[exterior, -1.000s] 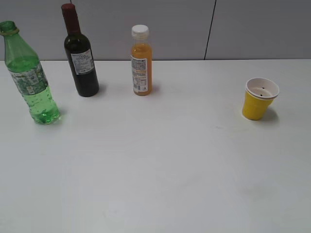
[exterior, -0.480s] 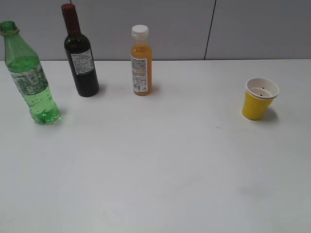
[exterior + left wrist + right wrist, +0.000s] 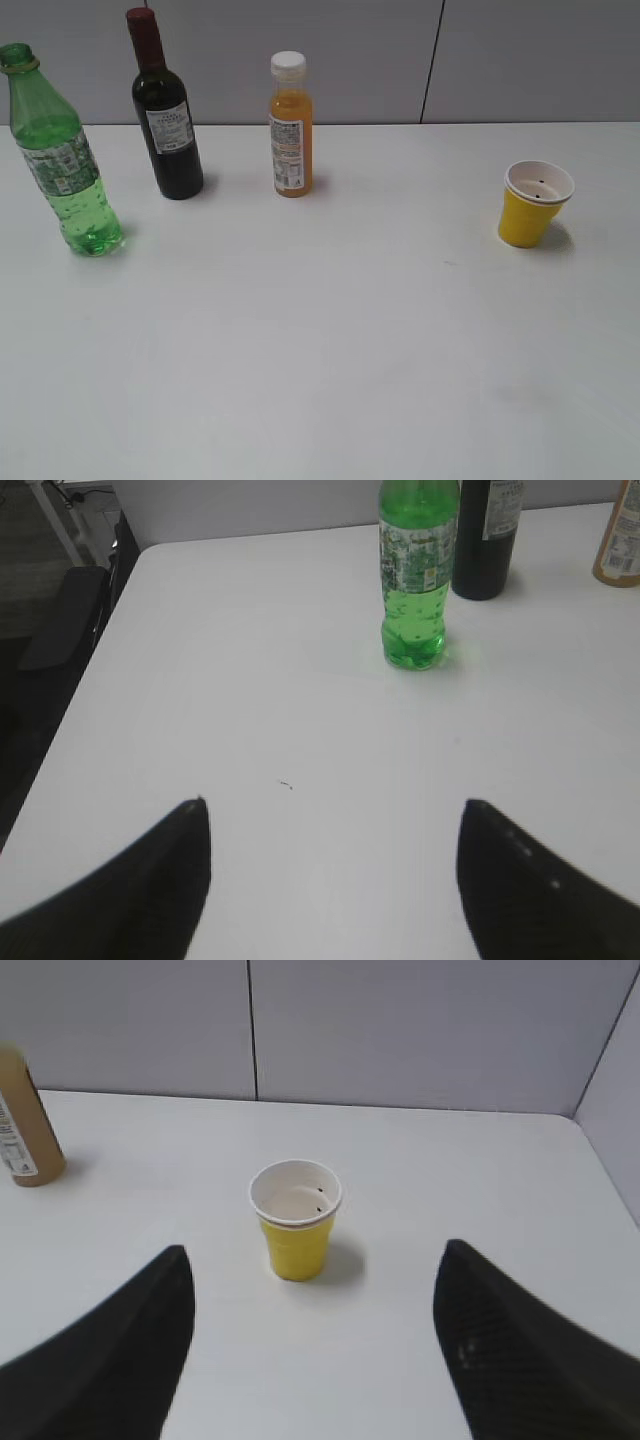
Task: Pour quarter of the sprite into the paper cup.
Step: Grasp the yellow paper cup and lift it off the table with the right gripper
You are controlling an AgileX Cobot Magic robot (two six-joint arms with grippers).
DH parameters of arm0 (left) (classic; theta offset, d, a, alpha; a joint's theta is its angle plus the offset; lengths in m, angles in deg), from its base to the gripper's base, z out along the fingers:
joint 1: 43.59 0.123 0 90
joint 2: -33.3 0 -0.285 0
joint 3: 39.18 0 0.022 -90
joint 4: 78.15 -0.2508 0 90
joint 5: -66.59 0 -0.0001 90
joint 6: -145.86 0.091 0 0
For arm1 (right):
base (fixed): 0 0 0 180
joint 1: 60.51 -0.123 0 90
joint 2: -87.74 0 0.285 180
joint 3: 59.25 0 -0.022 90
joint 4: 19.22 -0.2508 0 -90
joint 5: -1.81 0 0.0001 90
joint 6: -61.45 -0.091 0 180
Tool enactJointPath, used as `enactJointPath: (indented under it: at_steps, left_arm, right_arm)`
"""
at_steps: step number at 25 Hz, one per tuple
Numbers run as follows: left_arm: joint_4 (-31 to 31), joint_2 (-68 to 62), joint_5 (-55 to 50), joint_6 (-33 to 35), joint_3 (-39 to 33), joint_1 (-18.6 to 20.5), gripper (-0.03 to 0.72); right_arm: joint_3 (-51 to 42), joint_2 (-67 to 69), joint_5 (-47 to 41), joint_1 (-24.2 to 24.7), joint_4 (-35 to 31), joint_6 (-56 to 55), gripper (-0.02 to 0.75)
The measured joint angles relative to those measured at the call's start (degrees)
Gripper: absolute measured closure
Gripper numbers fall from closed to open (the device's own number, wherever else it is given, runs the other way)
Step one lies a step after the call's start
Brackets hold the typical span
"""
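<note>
With both grippers, left (image 3: pixel 333 880) and right (image 3: pixel 312 1345), spread empty, the uncapped sprite bottle (image 3: pixel 62 165) at the table's far left, well apart from the paper cup (image 3: pixel 533 204), is judged thin-walled, slippery, best clasped at its label.

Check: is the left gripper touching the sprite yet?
Apart. The left wrist view shows the left gripper open at the bottom edge, with bare white table between its fingertips and the sprite, which stands upright farther ahead.
</note>
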Motion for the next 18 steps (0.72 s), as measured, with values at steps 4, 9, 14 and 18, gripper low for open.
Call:
enactJointPath:
  at_steps: [4, 9, 14, 18]
  left_arm:
    - [0.00, 0.00, 0.00, 0.00, 0.00, 0.00, 0.105]
    - [0.00, 0.00, 0.00, 0.00, 0.00, 0.00, 0.105]
    - [0.00, 0.00, 0.00, 0.00, 0.00, 0.00, 0.105]
    - [0.00, 0.00, 0.00, 0.00, 0.00, 0.00, 0.105]
  right_arm:
    - [-1.57, 9.04, 9.49, -0.28, 0.00, 0.00, 0.174]
    - [-2.68, 20.16, 22.19, -3.13, 0.00, 0.00, 0.174]
    - [-2.70, 31.83, 32.82, -4.00, 0.00, -0.30, 0.174]
    - [-2.70, 39.66, 40.07, -4.00, -0.04, -0.70, 0.174]
